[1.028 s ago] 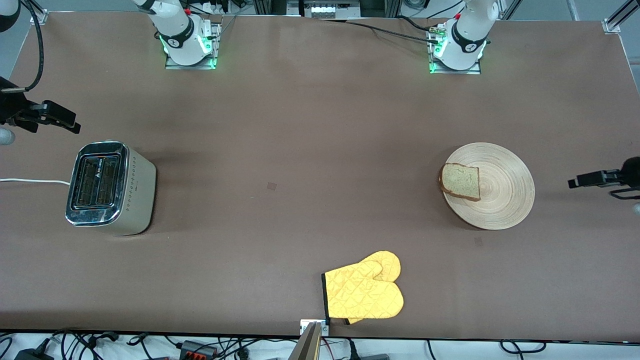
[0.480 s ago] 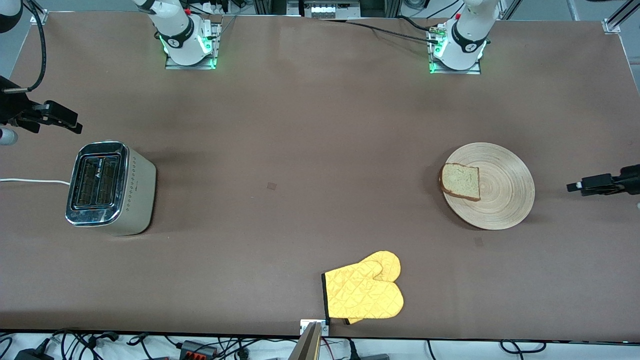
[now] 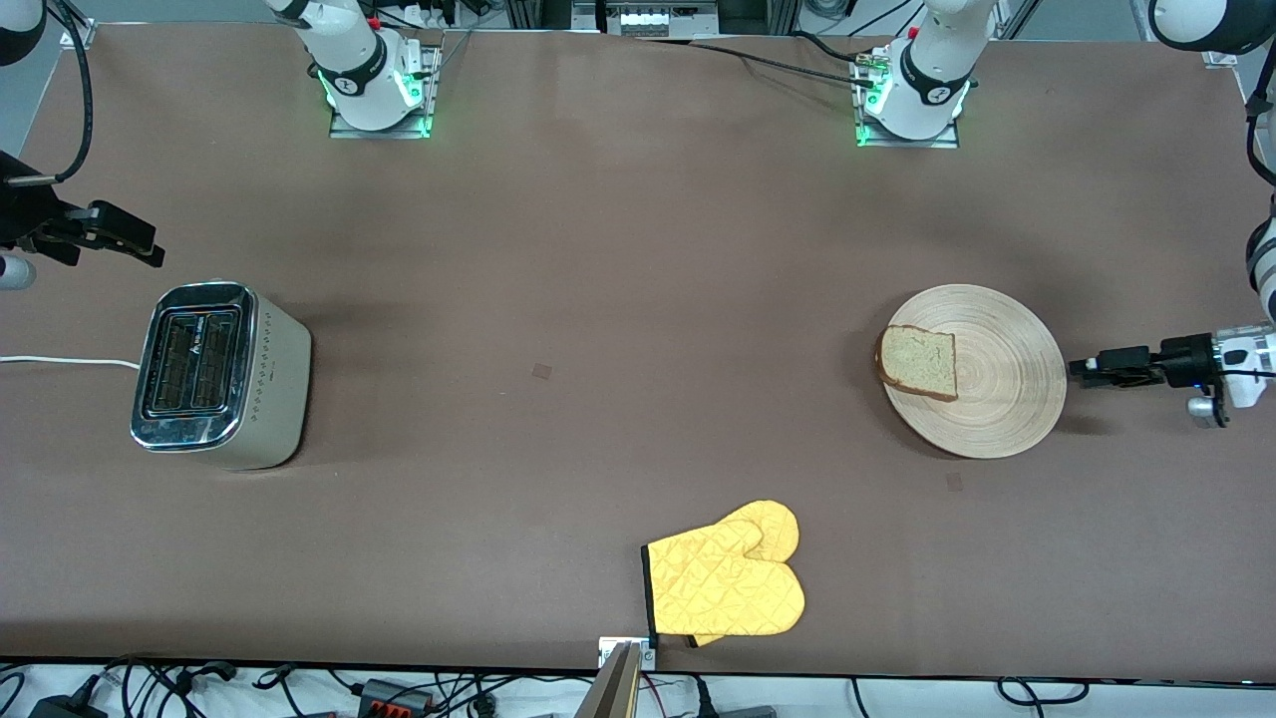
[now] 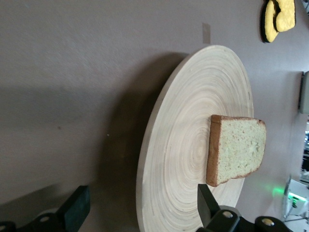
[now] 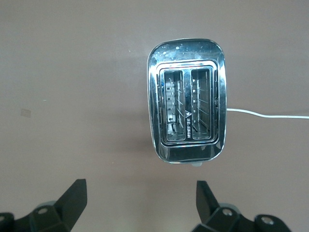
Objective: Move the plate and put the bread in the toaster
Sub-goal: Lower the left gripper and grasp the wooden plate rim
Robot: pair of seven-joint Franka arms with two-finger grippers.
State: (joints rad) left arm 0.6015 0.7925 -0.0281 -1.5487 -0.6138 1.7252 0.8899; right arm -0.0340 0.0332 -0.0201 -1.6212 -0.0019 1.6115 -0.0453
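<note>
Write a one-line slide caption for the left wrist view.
Open left gripper faces the rim of the wooden plate, a bread slice on it.

This is a robotics lab set up to look like a kitchen counter. Two white robot arm bases [image 3: 377, 85] [image 3: 912, 95] with green lights are bolted to a big brown table [image 3: 598, 249] framed in metal rails, with loose cables [image 3: 299, 688] hanging along its edge. On the table sit only a toaster [image 3: 214, 374], a wooden plate [image 3: 1007, 399] with bread [image 3: 919, 361], and a yellow oven mitt [image 3: 726, 583].
</note>
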